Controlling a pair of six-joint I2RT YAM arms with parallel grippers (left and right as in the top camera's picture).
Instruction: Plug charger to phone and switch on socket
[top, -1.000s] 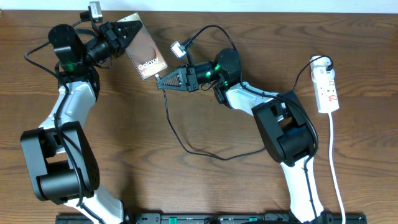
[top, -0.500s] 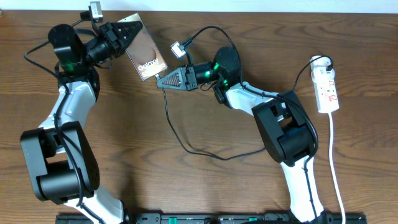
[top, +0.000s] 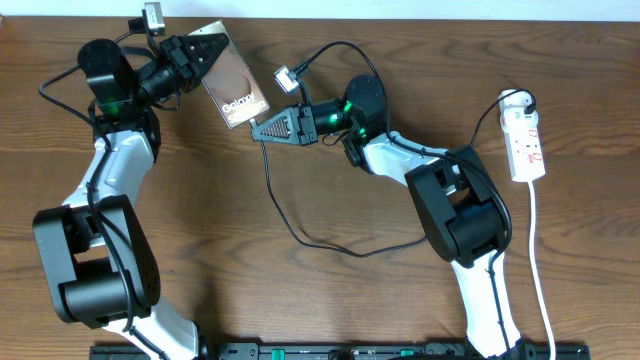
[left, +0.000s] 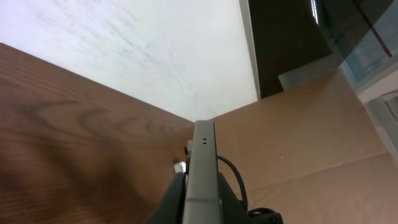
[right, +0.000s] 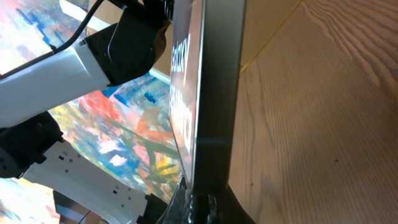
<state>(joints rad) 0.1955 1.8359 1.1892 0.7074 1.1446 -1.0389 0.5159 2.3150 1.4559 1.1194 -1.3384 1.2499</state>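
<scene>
The brown phone (top: 240, 85) with white lettering is held up off the table, tilted, by my left gripper (top: 210, 50), which is shut on its top end. In the left wrist view the phone (left: 203, 162) shows edge-on between the fingers (left: 202, 193). My right gripper (top: 258, 130) is shut on the charger's plug tip and holds it against the phone's lower edge (right: 214, 93); its fingers (right: 202, 204) stop just short of that edge. The thin black charger cable (top: 285, 215) loops over the table to the white adapter (top: 513, 98) on the white socket strip (top: 528, 150).
The socket's white lead (top: 538, 270) runs down the right side of the wooden table (top: 250, 290). The cable's loop lies in the middle of the table, to the left of the right arm. A pale wall edge lies behind the table.
</scene>
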